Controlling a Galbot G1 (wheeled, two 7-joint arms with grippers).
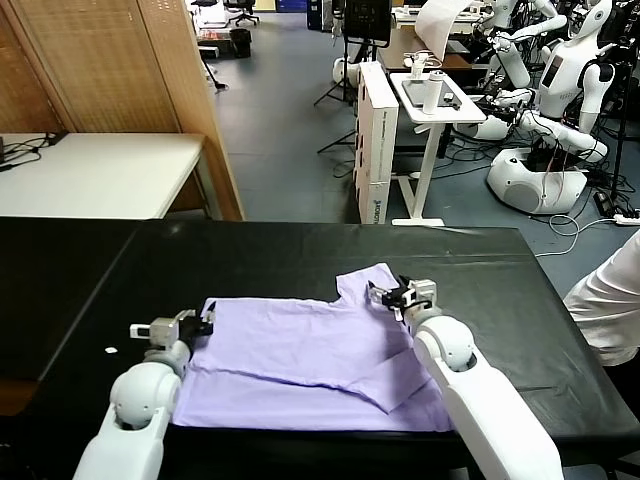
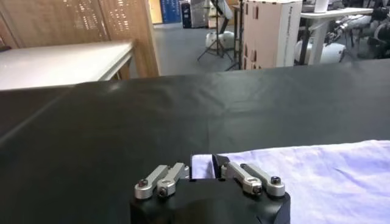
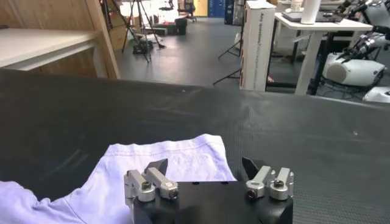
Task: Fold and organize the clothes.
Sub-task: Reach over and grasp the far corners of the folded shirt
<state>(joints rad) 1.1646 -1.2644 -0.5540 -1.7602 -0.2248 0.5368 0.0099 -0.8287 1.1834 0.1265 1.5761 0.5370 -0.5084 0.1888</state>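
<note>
The T-shirt [image 1: 310,365]'s near hem is perhaps hidden behind both arms; print unseen.

no readable text, labels, brands, numbers or signs in view except the printed lettering on the white box

Pale lavender T-shirt [image 1: 300,365] laid flat on black table [image 1: 300,260], near edge, one sleeve folded inward at right, another sleeve raised at far right

Arms: two, both extended forward, low.
Left gripper [image 1: 207,316] at 8 o'clock, jaws narrowed; right gripper [image 1: 388,297] at 4 o'clock, jaws wide apart.
</note>
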